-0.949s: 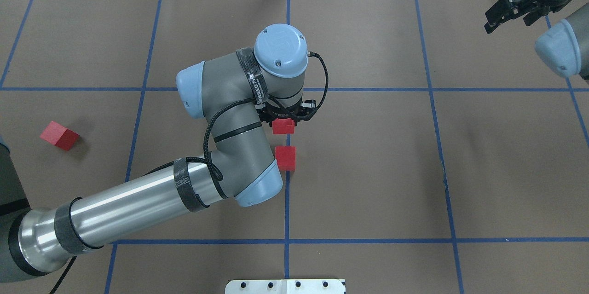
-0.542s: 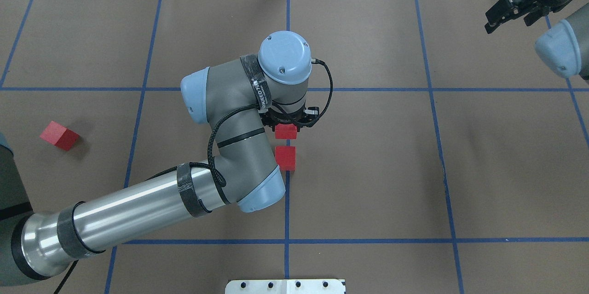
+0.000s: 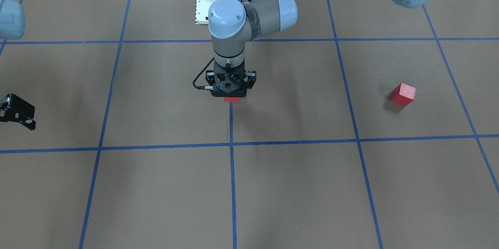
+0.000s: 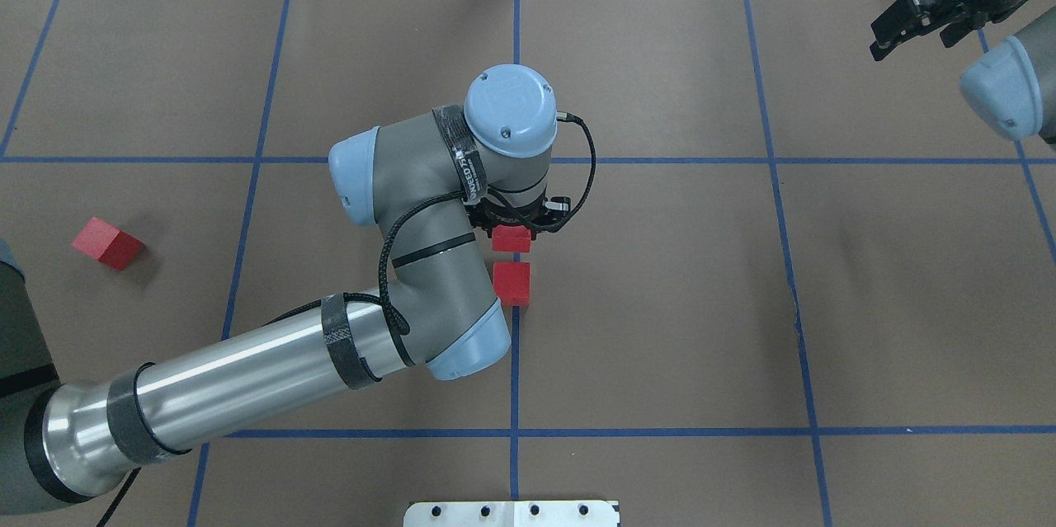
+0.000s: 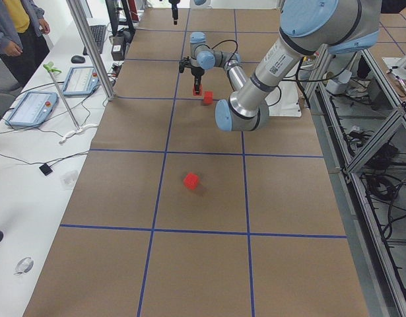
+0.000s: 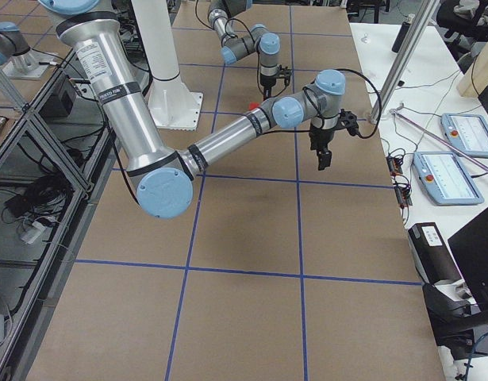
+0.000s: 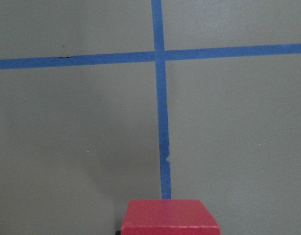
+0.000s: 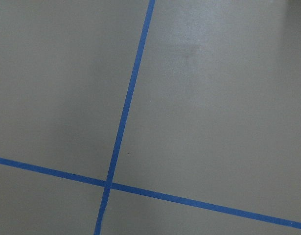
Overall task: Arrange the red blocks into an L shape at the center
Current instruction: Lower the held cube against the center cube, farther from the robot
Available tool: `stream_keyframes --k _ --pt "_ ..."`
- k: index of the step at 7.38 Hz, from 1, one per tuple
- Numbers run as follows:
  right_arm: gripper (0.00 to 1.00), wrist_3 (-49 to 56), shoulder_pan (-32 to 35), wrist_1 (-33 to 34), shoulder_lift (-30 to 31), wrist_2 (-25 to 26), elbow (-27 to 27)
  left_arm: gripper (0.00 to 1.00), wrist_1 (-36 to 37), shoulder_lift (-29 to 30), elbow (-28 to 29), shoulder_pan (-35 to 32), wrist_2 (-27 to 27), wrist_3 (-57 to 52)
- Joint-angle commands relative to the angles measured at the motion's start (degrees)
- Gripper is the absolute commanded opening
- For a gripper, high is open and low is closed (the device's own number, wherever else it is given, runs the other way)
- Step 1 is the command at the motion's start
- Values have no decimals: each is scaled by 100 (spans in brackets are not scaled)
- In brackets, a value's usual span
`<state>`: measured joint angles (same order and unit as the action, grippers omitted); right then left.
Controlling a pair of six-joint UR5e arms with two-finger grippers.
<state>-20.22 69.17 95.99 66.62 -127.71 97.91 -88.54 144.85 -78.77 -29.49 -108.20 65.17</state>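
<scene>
My left gripper [image 4: 513, 228] is shut on a red block [image 4: 511, 238] and holds it over the vertical blue tape line at the center [image 4: 594, 288]. The block fills the bottom edge of the left wrist view [image 7: 170, 218] and peeks out below the gripper [image 3: 230, 92] in the front view [image 3: 233, 99]. A second red block [image 4: 511, 283] lies on the floor just nearer the robot, with a small gap between them. The third red block [image 4: 107, 243] lies far left, also seen in the front view [image 3: 403, 94]. My right gripper [image 4: 920, 22] is open and empty at the far right.
The white robot base [image 4: 511, 513] is at the near edge. The left forearm [image 4: 247, 387] and elbow [image 4: 450, 321] lie over the floor left of the center blocks. Cables and a monitor stand beyond the far edge.
My left gripper has moved slightly right and toward the robot with the red block, narrowing the gap to the block on the floor. The right arm has not moved.
</scene>
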Motion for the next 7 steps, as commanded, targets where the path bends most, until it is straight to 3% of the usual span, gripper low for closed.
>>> stream_keyframes --k 1,7 --pt "100 0 0 -2 0 0 0 0 -381 -9 317 4 1 22" --pt "100 0 0 7 0 9 0 0 -392 -27 327 57 1 39"
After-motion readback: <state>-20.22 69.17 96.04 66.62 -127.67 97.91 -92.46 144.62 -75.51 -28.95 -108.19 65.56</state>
